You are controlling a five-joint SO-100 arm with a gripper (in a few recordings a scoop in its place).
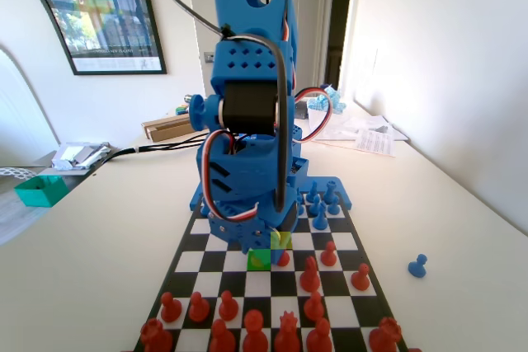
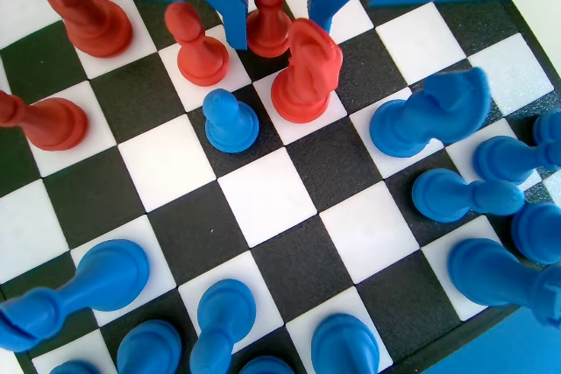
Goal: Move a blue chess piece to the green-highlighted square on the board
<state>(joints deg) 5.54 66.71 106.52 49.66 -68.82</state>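
Nearest in the wrist view, the gripper (image 2: 276,28) hangs with its jaws apart and a red pawn between them, above a red knight (image 2: 305,72). Just below, the blue chess piece (image 2: 230,120) stands upright on a dark square, free of the jaws, another red pawn (image 2: 198,45) beside it. Farther off in the fixed view, the arm's body hides much of the board (image 1: 346,241) behind the green-highlighted square (image 1: 259,260), and a lone blue pawn (image 1: 417,266) stands on the table (image 1: 99,253).

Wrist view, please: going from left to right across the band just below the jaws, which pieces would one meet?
Red piece at the left edge → blue pawn → red knight → blue knight.
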